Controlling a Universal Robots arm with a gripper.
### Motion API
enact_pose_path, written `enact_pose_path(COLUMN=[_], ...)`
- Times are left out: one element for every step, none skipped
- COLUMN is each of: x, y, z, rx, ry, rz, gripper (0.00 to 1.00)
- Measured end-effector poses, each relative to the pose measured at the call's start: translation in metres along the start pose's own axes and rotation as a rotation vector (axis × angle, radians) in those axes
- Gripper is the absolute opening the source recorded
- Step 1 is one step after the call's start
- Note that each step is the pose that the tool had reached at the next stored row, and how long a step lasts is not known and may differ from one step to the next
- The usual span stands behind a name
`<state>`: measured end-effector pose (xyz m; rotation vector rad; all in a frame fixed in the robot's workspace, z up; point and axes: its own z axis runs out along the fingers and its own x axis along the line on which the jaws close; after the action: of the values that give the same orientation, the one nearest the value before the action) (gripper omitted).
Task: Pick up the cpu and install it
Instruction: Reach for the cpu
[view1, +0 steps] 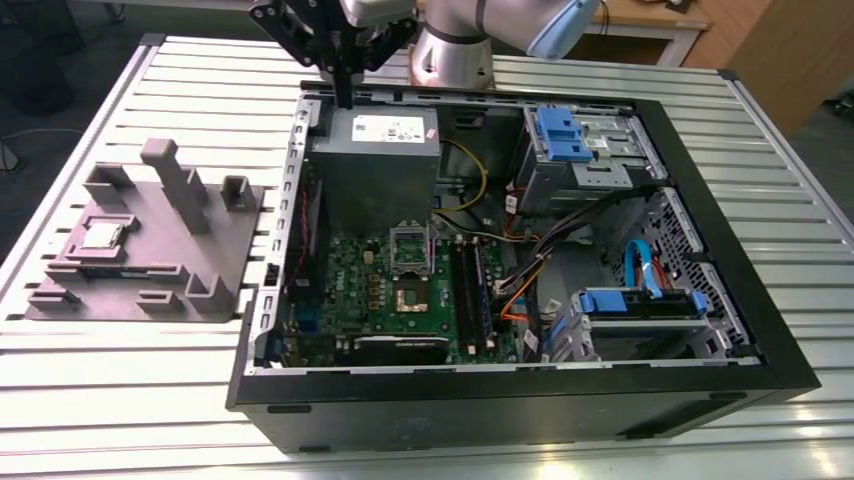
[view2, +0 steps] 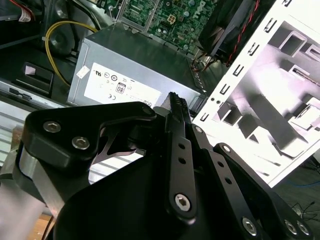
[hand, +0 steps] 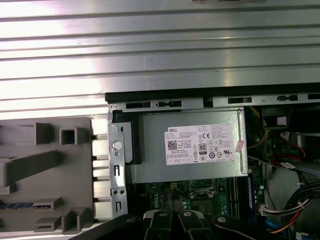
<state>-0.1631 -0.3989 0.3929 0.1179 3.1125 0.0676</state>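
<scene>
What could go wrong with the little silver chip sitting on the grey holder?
1. The end effector seems to hang over the computer case wall and the grey power box; going straight down might bump them.
2. The cpu lies on the grey holder beside tall posts; a crooked reach might knock one.
3. Loose cables lie near the socket and might snag.

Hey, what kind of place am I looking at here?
Probably a robotics lab test bench for computer assembly: a robot arm at an open desktop computer case on a slatted metal table, with a grey fixture holding the cpu beside it.
</scene>
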Motion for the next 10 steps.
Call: enact_pose_path(x=[0.0003,0.0006,0.0009,0.0011,0.0014,0.0015,0.0016,0.0026,0.0026,0.0027], y=[0.0,0.0,-0.0001,-0.0001,-0.0001,-0.0001,-0.0001,-0.0002,-0.0002,-0.0002], z=[0.0,0.0,0.0,0.0,0.0,0.0,0.0,0.0,-0.0001,-0.0001], rx=[0.0,0.0,0.0,0.0,0.0,0.0,0.0,0.0,0.0,0.0], ry=[0.0,0.0,0.0,0.0,0.0,0.0,0.0,0.0,0.0,0.0], rz=[0.0,0.0,0.0,0.0,0.0,0.0,0.0,0.0,0.0,0.0], gripper=[0.1,0.1,0.1,0.1,0.1,0.1,0.1,0.1,0.1,0.1])
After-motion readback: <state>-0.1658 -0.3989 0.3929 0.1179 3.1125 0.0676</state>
